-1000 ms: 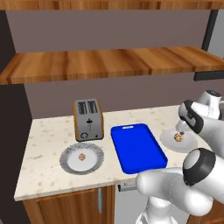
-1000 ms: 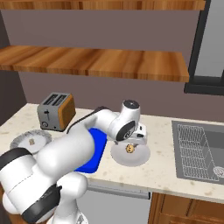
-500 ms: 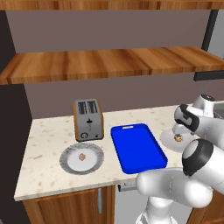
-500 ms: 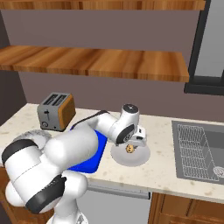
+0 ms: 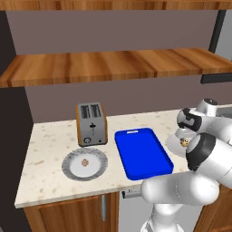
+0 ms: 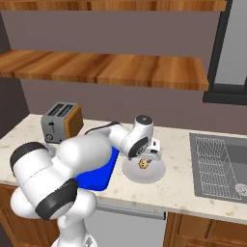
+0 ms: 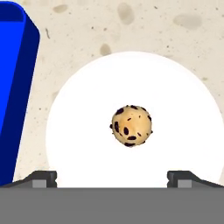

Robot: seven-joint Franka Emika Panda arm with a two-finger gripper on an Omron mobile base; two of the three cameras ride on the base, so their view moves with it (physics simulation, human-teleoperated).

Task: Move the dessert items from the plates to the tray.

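Gripper [image 7: 112,177] wide open above cookie [image 7: 131,125] at centre of pale plate [image 7: 78,131], lower than before. Left base view adds second morsel [image 5: 84,162] on ribbed plate [image 5: 72,170] beside tray [image 5: 142,154].

Tray [image 7: 15,87] cut off by hand view's left edge; pale plate [image 5: 174,144] partly hidden behind arm.

Kitchen counter under wooden shelving

Speckled beige countertop [image 5: 50,149] is running along a grey-mauve wall [image 5: 127,27]; wooden shelf [image 5: 113,65] is hanging above, steel sink [image 6: 219,164] sitting rightward, wood cabinets [image 5: 68,213] standing below.
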